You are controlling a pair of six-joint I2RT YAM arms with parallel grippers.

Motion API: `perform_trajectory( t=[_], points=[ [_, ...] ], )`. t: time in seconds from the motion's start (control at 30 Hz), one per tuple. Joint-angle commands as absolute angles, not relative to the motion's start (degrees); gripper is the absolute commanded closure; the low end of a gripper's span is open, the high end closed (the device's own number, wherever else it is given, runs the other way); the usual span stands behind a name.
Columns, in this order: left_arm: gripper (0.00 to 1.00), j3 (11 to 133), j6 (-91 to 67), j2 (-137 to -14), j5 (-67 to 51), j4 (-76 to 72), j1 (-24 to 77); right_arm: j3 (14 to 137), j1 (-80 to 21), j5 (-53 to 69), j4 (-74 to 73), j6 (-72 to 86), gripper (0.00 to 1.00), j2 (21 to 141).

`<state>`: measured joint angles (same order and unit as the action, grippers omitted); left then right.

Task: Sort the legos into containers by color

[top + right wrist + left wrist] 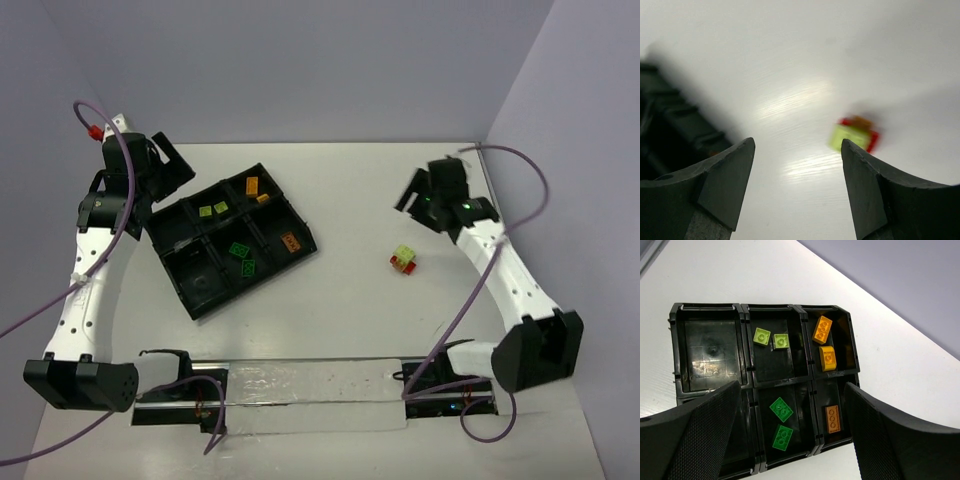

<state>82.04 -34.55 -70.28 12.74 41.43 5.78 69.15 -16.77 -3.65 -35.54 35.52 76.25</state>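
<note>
From above, the black tray (pixel 172 232) sits angled by the left arm, colours kept apart in its compartments. A yellow-green and red cluster (pixel 404 260) lies alone on the surface (pixel 340 200), well apart, nearer the right arm.

At the left wrist, the left jaws hang released and empty over yellow-green bricks (pixel 761 336), green bricks (pixel 781 409) and orange bricks (pixel 822 329).

The blurred right wrist view shows the right jaws spread, seemingly lining up on the cluster.
</note>
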Motion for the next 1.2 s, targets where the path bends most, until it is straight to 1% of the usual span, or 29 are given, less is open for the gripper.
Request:
perform_trajectory(
  t=[0.0, 0.07, 0.17, 0.33, 0.47, 0.63, 0.87, 1.17],
  points=[
    [0.09, 82.08, -33.13, -69.09, 10.78, 39.46, 5.45, 60.97, -10.63, -12.33, -38.72, 39.37, 0.23, 71.59],
    [0.09, 82.00, -32.96, -69.34, 9.96, 39.38, 5.45, 57.76, -6.86, -13.15, -39.22, 40.77, 0.23, 70.77],
    [0.09, 81.51, -32.76, -69.49, 9.52, 39.05, 5.45, 57.57, -6.24, -13.10, -38.35, 39.96, 0.22, 72.00],
    [0.09, 80.58, -32.51, -69.41, 9.26, 39.02, 5.45, 60.11, -6.24, -6.48, -36.40, 31.44, 0.22, 78.56],
    [0.09, 80.09, -32.15, -69.17, 9.47, 39.02, 5.45, 62.73, -6.24, -3.61, -35.56, 25.39, 0.14, 84.87],
    [0.09, 80.46, -31.86, -69.48, 9.14, 39.07, 5.40, 65.39, -6.46, 3.09, -34.41, 23.73, 0.11, 91.45],
    [0.09, 80.28, -31.62, -69.75, 9.28, 39.22, 5.45, 61.87, -10.51, 7.61, -32.30, 24.67, 0.11, 90.65],
    [0.10, 81.02, -31.82, -71.11, 7.71, 38.41, 5.53, 58.51, -19.23, 2.91, -34.30, 28.45, 0.11, 88.24]
  ],
)
